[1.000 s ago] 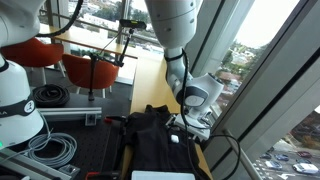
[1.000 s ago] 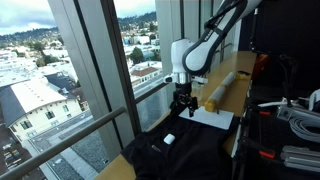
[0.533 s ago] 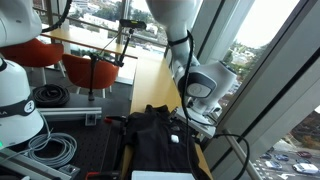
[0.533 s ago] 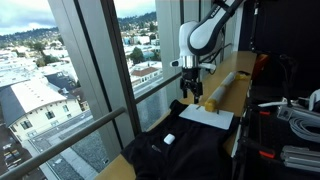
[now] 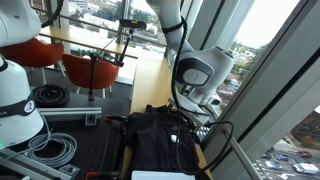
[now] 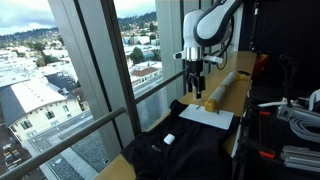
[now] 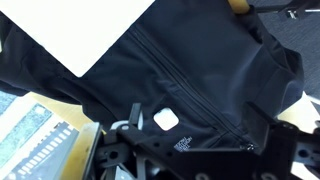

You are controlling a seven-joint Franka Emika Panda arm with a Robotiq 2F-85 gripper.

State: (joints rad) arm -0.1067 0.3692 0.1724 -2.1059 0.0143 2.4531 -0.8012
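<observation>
A black jacket (image 6: 185, 150) lies spread on the wooden table and also shows in an exterior view (image 5: 155, 140) and the wrist view (image 7: 210, 70). A small white square object (image 7: 166, 119) rests on it, seen in both exterior views (image 6: 168, 139) (image 5: 176, 138). My gripper (image 6: 195, 85) hangs open and empty well above the jacket. In the wrist view the fingers (image 7: 205, 125) stand wide apart with nothing between them. The gripper also shows in an exterior view (image 5: 186, 115), partly hidden by the wrist.
A long grey-white tube (image 6: 222, 85) with yellow ends lies beside the paper. Window frames (image 6: 95, 70) stand close along the table edge. Orange chairs (image 5: 90, 68), a white robot base (image 5: 15, 100) and coiled cables (image 5: 55, 150) sit on the room side.
My gripper has risen from just above the jacket and shifted toward the paper and tube. The jacket and white object have not moved.
</observation>
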